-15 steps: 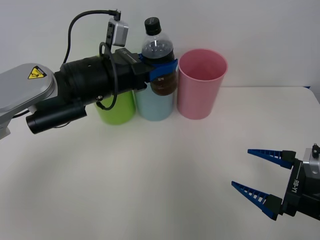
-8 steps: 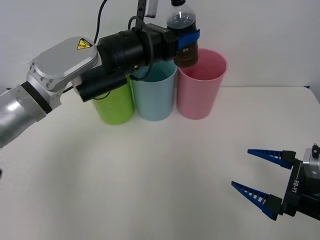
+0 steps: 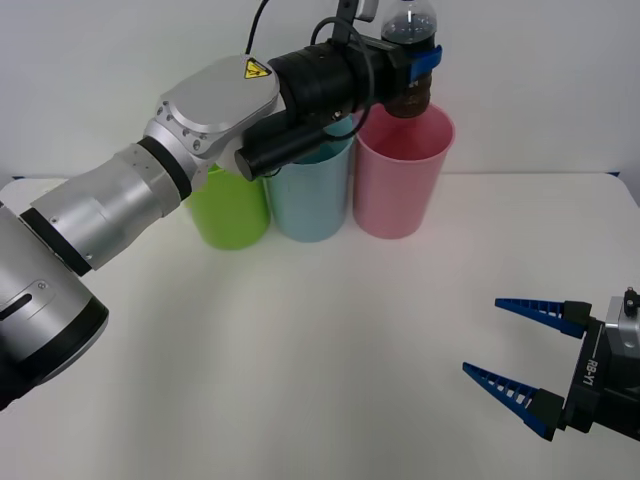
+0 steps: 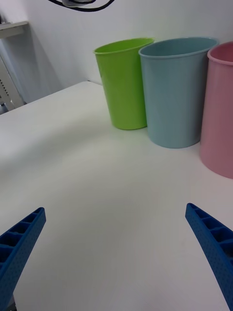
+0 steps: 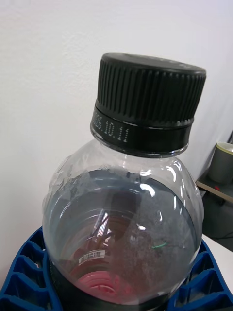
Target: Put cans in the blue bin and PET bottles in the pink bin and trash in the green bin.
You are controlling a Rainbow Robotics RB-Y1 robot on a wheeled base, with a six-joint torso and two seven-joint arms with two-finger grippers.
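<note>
Left gripper (image 3: 418, 62) on my outstretched arm is clamped around the PET bottle (image 3: 408, 50), held upright, cap up, just above the pink bin (image 3: 403, 185). Right gripper (image 3: 522, 360) rests well apart from the pink bin, fingers spread.

Bottle (image 5: 121, 228): clear glossy plastic, ribbed matt black cap (image 5: 145, 102). Pink bin (image 3: 403, 180), blue bin (image 3: 312, 195), green bin (image 3: 230, 205): smooth plastic, slight sheen. Table (image 3: 300, 350): smooth matt white. Right gripper (image 3: 512, 350) fingers: ribbed blue plastic. Left arm (image 3: 120, 205) shell, upper left: smooth satin metal-look.
</note>
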